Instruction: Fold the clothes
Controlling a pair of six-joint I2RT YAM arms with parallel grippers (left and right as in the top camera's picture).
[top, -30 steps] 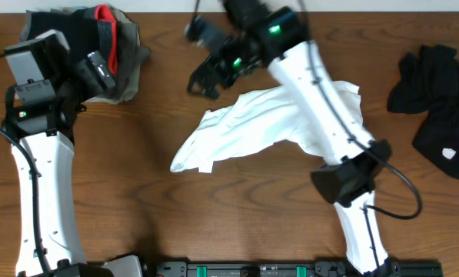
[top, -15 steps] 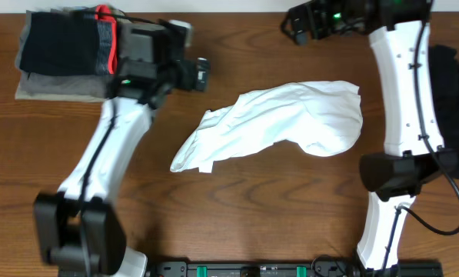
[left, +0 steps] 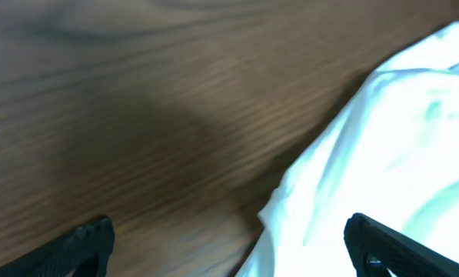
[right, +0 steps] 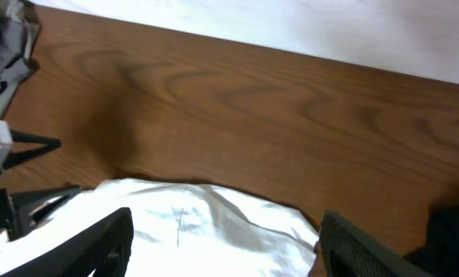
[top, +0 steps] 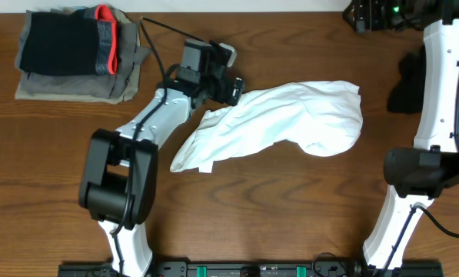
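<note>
Hovering left gripper (left: 229,231) wide open at T-shirt (top: 291,115) edge, right gripper (right: 225,223) agape, empty, no print visible

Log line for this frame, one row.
left gripper: open, at white T-shirt edge | right gripper: open, raised, empty | T-shirt: crumpled, unfolded | black garment: far right

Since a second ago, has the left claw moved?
Yes. The left claw has swung right in the overhead view, away from the folded pile at top left, to the white T-shirt's upper-left edge.
</note>
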